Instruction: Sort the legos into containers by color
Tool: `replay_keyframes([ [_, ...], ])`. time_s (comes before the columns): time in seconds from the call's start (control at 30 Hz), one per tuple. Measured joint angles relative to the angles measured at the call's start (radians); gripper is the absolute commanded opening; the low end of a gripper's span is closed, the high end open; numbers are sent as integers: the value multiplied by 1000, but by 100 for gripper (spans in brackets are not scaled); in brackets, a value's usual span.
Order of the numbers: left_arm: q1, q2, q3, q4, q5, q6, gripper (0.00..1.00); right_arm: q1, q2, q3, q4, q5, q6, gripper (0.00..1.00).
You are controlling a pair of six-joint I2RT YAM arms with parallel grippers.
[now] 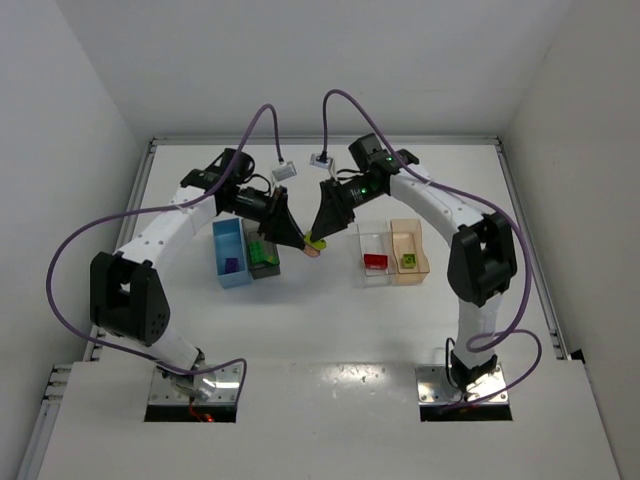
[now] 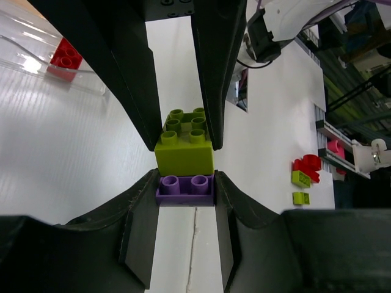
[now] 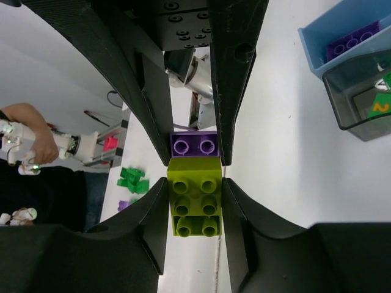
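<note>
Left arm (image 1: 160, 232), right arm (image 1: 445, 208): bent inward, tips meeting at centre.
Left gripper (image 2: 185, 183): clamped on purple brick (image 2: 185, 190).
Right gripper (image 3: 195, 186): clamped on yellow-green brick (image 3: 195, 207).

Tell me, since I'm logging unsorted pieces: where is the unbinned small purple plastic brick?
Left wrist view, centre: the small purple plastic brick is clamped in the left claw, pressed against the yellow-green plastic brick gripped by the right claw.
</note>
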Motion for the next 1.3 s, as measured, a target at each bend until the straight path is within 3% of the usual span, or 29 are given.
replay_keyframes([
  [0.3,-6,13,0,-25,-8,0,1,0,55,47,-140,-35,-128,11],
  [0.63,-4,-119,-169,106,-79,-65,0,-37,57,82,-195,-11,-152,7],
  [1.03,-4,-283,-333,215,-226,-149,0,-212,54,136,-51,89,-18,7],
  [1.3,-3,-448,-449,348,-433,-294,0,-316,-121,-82,18,280,-13,7],
])
